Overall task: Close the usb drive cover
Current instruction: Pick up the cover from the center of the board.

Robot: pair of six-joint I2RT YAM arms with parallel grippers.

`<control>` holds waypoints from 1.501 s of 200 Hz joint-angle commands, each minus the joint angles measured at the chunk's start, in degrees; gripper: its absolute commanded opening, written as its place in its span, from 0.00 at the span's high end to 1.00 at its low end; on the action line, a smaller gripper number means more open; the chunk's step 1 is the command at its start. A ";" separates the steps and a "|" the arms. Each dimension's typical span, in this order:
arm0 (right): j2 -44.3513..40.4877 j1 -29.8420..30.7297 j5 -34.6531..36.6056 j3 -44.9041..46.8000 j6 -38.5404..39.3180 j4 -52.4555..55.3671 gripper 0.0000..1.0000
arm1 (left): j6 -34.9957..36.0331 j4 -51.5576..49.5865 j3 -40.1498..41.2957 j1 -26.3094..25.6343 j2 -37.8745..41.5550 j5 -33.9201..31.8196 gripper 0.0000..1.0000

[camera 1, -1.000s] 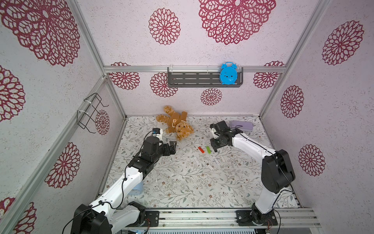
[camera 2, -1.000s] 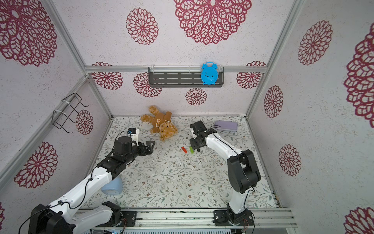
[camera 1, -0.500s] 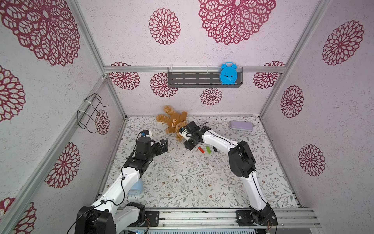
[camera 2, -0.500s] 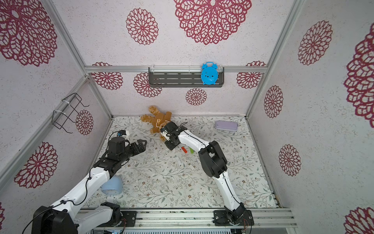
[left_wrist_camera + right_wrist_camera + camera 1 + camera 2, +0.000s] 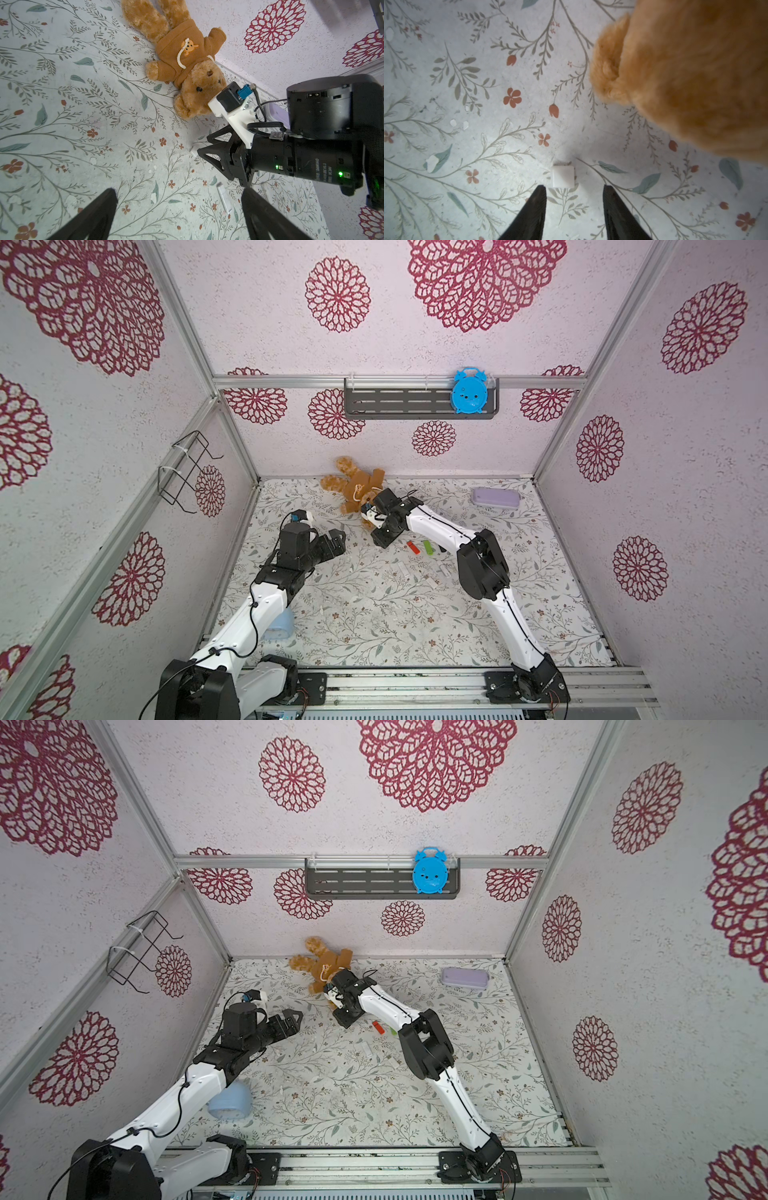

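Observation:
A slim white usb drive [image 5: 224, 199] lies flat on the floral mat, close to one finger of my left gripper [image 5: 179, 195], which stands wide open and empty above the mat. In both top views the drive [image 5: 402, 570] [image 5: 366, 1048] lies right of the left gripper [image 5: 336, 541] [image 5: 293, 1021]. A small white square cover [image 5: 563, 176] lies apart from the drive, just beyond the tips of my right gripper [image 5: 574, 189]. That gripper [image 5: 380, 537] is partly open, low over the mat and holds nothing.
A brown teddy bear [image 5: 357, 489] lies at the back, its head right beside the right gripper. Red [image 5: 411, 546] and green [image 5: 427, 547] drives lie under the right forearm. A purple case [image 5: 496, 497] sits back right, a pale blue object [image 5: 280, 624] front left.
The right arm has swung from near the purple case leftward to beside the teddy's head, and its jaws have widened a little. The left arm has drawn back to the left.

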State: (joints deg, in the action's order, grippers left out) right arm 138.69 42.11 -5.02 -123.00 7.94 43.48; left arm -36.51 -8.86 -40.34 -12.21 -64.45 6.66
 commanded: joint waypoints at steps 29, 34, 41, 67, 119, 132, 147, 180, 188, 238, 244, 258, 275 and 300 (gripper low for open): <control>1.45 0.77 -1.48 -2.00 -0.03 0.57 0.51 | 0.43 0.61 0.57 0.84 -0.09 0.73 0.03; 1.58 0.86 -1.45 -2.02 -0.03 0.55 0.51 | 0.41 0.48 0.52 0.80 -0.07 0.75 0.03; 1.76 0.87 -1.14 -1.97 -0.03 0.33 0.50 | 0.45 0.43 0.57 0.78 0.02 0.87 0.03; 2.78 0.95 -0.66 -2.51 -0.08 0.72 0.50 | 0.44 0.47 0.94 0.83 0.28 0.74 0.03; 4.81 1.42 1.01 -2.97 1.29 2.58 0.54 | 0.76 0.44 0.87 0.90 0.11 0.78 0.03; 5.10 1.77 1.85 -3.20 1.73 3.73 0.57 | 0.82 0.34 0.87 0.96 0.07 0.81 0.03; 4.77 2.41 2.95 -2.85 2.40 4.58 0.61 | 0.73 0.26 1.05 0.96 0.20 0.88 0.03; 4.33 3.37 6.07 -1.71 3.74 5.40 0.71 | 0.60 -0.17 1.14 1.04 0.43 0.09 0.03; 4.02 3.51 6.20 -1.37 3.73 5.56 0.72 | 0.40 -0.44 1.22 1.05 0.64 -0.27 0.03; -2.52 4.55 2.92 7.64 4.83 1.52 0.78 | -1.38 -2.40 3.36 1.13 5.59 -7.03 0.03; -3.79 4.78 1.34 9.54 5.49 0.88 0.78 | -1.52 -2.66 3.70 1.20 6.26 -7.74 0.03; -7.19 5.54 -1.27 14.95 6.40 -1.19 0.78 | -1.96 -3.34 4.49 1.31 8.13 -9.01 0.03; -11.38 6.77 -3.13 21.23 7.79 -3.52 0.78 | -2.77 -3.62 5.57 1.39 10.17 -10.41 0.03; -16.44 9.32 -2.21 29.57 9.76 -6.44 0.78 | -3.56 -3.12 6.90 1.61 12.37 -11.56 0.03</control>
State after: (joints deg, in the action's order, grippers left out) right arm 127.26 48.29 -5.04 -99.63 14.55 37.71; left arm -39.05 -11.55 -34.68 -11.35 -53.80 -2.20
